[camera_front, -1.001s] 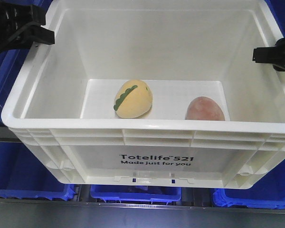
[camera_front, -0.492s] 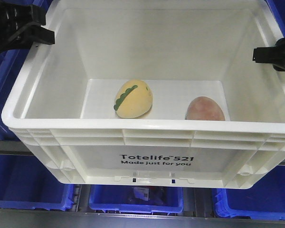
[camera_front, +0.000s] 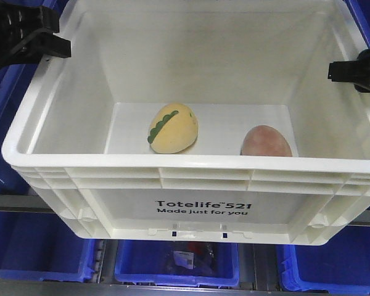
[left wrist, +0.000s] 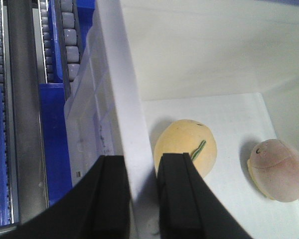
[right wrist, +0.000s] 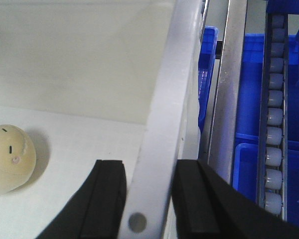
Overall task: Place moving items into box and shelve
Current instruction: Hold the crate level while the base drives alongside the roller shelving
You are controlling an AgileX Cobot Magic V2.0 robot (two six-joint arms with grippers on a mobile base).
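Front view, nearest first: blue plastic bins (camera_front: 43,246) on metal racking sit below and behind the large white rectangular plastic crate (camera_front: 197,209), black print "Totelife 521 Made just for you" on its near wall. The crate fills most of the frame and is held above the bins.

Inside, on the crate floor: the pale yellow egg-shaped object with a green scalloped stripe (camera_front: 172,127) lies near centre, and the dull reddish-brown egg-shaped object (camera_front: 266,141) lies at its 3 o'clock, apart from it, its lower edge hidden by the near rim.

Left gripper (camera_front: 24,34), black, at the crate's 10 o'clock corner. Left wrist view: one finger (left wrist: 109,199) outside the side wall, the other inside, clamped across the rim. Yellow egg just beyond the inner finger; reddish-brown egg farther off at 3 o'clock.

Right gripper (camera_front: 356,71), black, at 2 o'clock on the opposite wall. Right wrist view: fingers (right wrist: 107,199) either side of the white rim, pinching it. One pale egg at 9 o'clock on the floor. Grey roller track (right wrist: 273,129) and blue bins beyond at 3 o'clock.
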